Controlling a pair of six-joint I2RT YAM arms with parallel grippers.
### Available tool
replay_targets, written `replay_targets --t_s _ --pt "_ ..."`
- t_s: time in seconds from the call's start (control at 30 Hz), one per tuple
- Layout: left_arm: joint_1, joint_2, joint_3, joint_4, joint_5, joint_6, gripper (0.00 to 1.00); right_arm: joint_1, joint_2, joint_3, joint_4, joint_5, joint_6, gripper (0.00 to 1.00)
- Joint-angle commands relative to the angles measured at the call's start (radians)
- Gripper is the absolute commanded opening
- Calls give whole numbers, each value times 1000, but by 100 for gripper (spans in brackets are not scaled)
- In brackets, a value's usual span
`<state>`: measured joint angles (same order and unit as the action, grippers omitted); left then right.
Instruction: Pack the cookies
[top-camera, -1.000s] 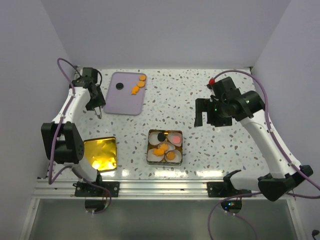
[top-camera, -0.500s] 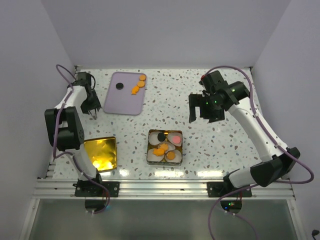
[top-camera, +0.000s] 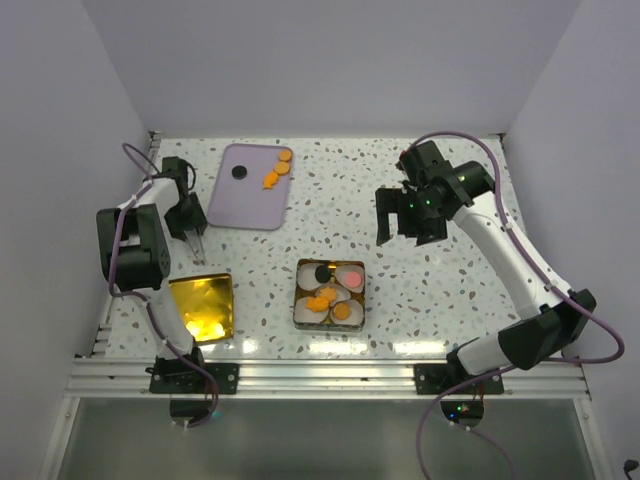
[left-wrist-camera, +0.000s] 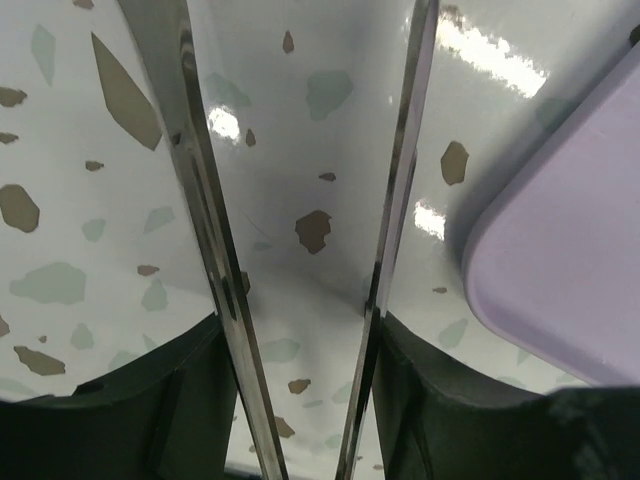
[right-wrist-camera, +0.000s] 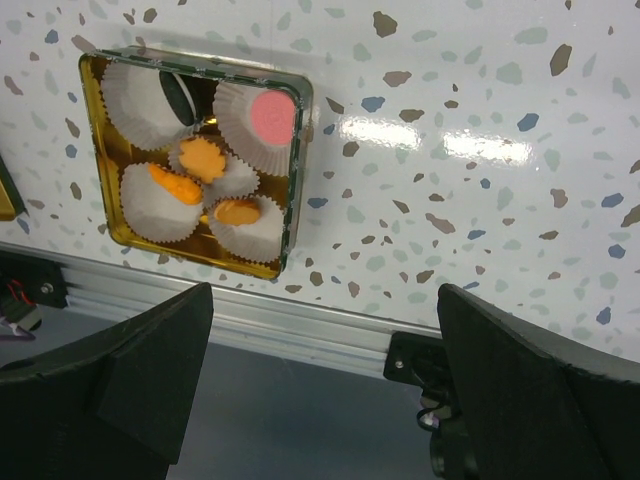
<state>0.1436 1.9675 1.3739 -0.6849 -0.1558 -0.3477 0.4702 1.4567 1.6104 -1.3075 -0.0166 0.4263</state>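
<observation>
Several orange cookies and one black cookie lie on a lilac tray at the back left. An open square tin in the middle holds white paper cups with orange cookies, a black one and a pinkish-red one. In the right wrist view the tin shows the pink cookie and the orange cookies. My left gripper is open and empty, low over the table just left of the tray. My right gripper is open and empty, high up to the right of the tin.
The tin's gold lid lies at the front left. The table's metal front rail runs along the near edge. White walls close in the left, back and right sides.
My left gripper has moved back toward me along the tray's left side. My right gripper has shifted left and slightly away, then held. Cookies have not moved.
</observation>
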Motion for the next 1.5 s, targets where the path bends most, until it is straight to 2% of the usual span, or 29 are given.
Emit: replay_targets --t_s 0.0,0.27,0.7,1.13,1.47 --pt "10 10 -19 56 12 6 56 -2 -10 -3 14 15 -1 97" --pt "8 36 -15 54 13 4 59 -4 -13 -15 24 15 -14 98" --pt "10 16 34 4 9 4 72 -2 -88 -32 11 37 -21 97" --pt "8 -99 17 -76 -21 -11 84 -2 -217 -29 -39 38 -3 98" --pt "8 -217 2 -137 -27 -14 87 -2 -340 -46 -82 32 9 98"
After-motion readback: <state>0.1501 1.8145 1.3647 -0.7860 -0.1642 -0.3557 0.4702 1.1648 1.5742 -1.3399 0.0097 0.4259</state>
